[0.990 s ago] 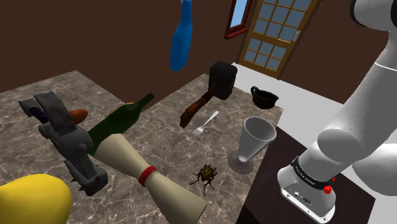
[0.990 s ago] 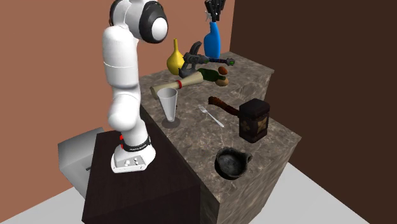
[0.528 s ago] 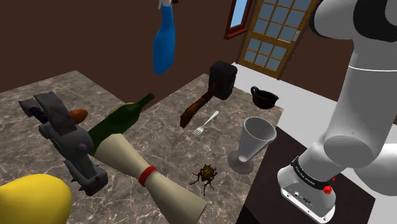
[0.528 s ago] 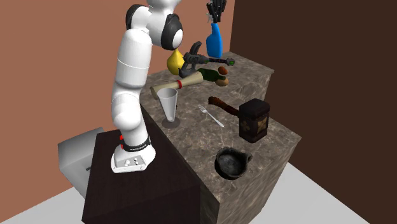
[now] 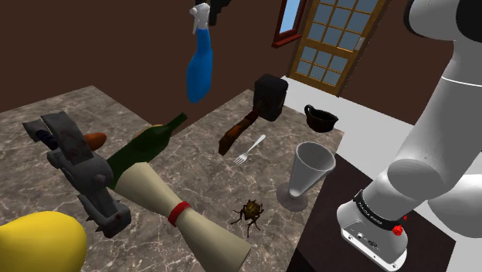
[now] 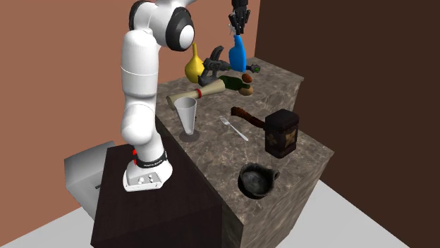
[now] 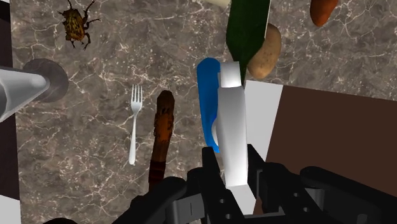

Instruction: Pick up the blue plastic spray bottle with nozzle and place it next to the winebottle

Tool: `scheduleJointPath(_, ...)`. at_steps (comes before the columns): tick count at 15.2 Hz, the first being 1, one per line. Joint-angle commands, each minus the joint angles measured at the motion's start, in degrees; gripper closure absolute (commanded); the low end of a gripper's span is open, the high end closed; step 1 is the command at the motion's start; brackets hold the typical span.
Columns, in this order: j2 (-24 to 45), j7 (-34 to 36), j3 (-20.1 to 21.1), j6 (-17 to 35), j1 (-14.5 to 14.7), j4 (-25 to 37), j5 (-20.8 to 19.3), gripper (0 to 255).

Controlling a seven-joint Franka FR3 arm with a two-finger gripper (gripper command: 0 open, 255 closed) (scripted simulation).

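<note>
The white-nozzled blue spray bottle (image 5: 199, 71), clasped aloft by the black gripper (image 7: 232, 172), is to be lowered beside the dark-green wine bottle (image 5: 145, 142), seemingly just below.

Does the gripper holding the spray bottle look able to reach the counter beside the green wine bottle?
Probably yes: the gripper holds the spray bottle aloft near the wine bottle, and bare counter lies between it and the hammer.

spray bottle (image 5: 199, 71): blue, white nozzle up, aloft | wine bottle (image 5: 144, 144): dark green, lying on its side
</note>
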Motion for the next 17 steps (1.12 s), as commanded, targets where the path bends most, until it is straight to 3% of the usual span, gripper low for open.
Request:
scheduleJointPath(1,-1.0,-0.2,0.0,2.1,-0.9,-2.8,0.8,255)
scheduleJointPath(17,-6.8,-1.9,-0.5,16.9,-5.3,-21.7,5.2,255)
